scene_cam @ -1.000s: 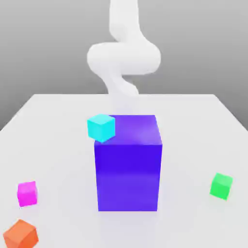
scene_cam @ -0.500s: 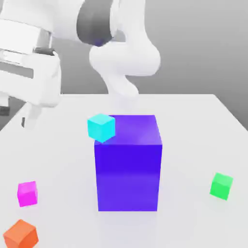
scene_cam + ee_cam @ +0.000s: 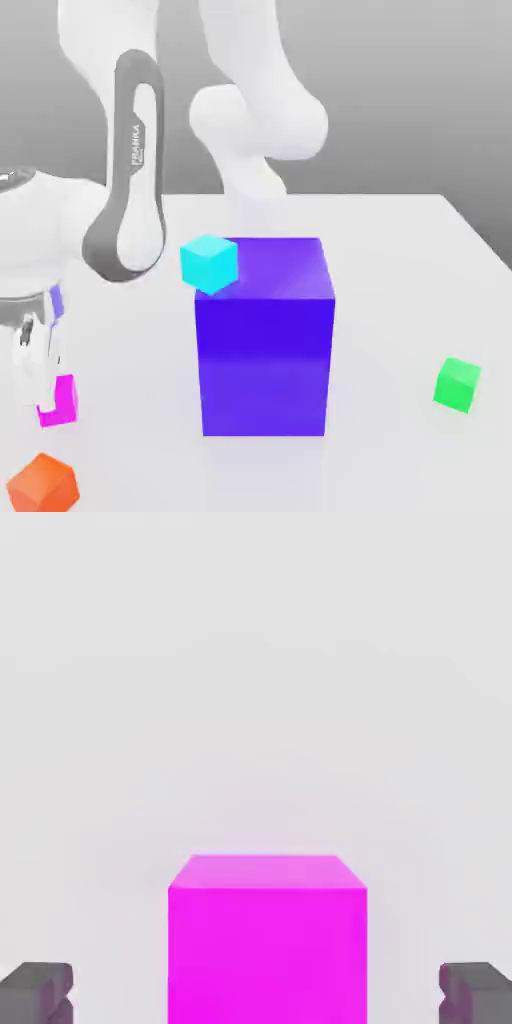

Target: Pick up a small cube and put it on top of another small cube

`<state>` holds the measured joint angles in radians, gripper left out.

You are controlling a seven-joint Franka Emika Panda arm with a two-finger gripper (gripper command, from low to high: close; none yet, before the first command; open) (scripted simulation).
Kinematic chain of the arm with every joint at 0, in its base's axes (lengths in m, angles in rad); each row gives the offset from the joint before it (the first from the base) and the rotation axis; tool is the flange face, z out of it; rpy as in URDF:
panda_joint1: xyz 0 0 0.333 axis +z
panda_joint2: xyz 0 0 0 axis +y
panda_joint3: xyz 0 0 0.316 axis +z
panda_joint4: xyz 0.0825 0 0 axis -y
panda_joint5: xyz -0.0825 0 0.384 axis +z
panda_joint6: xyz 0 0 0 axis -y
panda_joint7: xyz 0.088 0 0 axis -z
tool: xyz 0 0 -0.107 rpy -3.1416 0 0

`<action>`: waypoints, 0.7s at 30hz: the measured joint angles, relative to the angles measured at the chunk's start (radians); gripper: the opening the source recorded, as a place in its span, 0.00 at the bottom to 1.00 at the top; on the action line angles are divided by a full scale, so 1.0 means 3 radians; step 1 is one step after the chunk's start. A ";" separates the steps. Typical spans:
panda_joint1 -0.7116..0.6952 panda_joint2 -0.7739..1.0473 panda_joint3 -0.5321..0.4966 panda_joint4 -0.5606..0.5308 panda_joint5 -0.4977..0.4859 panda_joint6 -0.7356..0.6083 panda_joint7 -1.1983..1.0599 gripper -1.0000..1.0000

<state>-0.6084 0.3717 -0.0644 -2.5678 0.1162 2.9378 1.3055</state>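
Evidently unclasped, the gripper [image 3: 256,996] is poised over the magenta cube [image 3: 267,952], which is framed between the parted fingertips, a gap left on either side; at about eight o'clock of the blue block [image 3: 264,365] in the exterior view, the cube is seen.

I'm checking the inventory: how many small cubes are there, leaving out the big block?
4: magenta cube, between the gripper's open fingers; orange cube, nearest the camera; cyan cube, at the blue-violet block's top; green cube, right. Others may be hidden.
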 joint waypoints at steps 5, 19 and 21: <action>-0.0001 0.0000 0.0001 0.0000 -0.0005 0.0005 0.0005 0.00; 0.0093 -0.0572 0.0044 0.0070 -0.0667 -0.0630 -0.0733 0.00; 0.0101 -0.0551 0.0117 0.0139 -0.0823 -0.0670 -0.1029 0.00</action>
<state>-0.5782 0.2064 -0.0293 -2.5262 -0.1307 2.7367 0.9968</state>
